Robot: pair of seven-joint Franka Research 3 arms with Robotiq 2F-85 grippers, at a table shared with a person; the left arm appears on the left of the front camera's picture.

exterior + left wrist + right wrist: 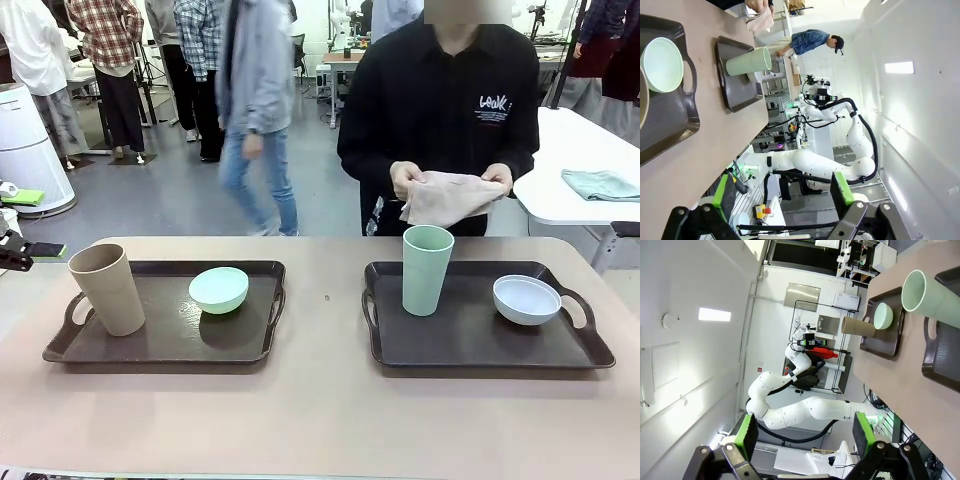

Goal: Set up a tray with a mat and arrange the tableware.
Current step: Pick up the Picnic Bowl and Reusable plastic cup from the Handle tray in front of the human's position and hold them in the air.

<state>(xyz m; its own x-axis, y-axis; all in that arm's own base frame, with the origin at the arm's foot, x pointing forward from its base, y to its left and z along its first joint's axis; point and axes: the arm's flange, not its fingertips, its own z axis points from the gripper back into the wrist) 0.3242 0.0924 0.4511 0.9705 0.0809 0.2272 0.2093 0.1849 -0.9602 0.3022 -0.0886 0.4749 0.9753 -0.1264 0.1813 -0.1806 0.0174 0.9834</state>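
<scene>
On the counter (320,410), the left tray (160,342) lies toward the left edge, carrying the first cup (107,289) left of the first bowl (219,289). The right tray (470,345) lies toward the right edge, carrying the second cup (427,270) left of the second bowl (526,299).

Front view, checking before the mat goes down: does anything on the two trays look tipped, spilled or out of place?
Nothing stands out. The tan cup and mint green bowl stand upright on the left tray, the sage green cup and pale bowl on the right tray. The person holds the beige cloth.

Tan cup (107,288), sage cup (427,270) (trays (170,338) dark brown).
</scene>
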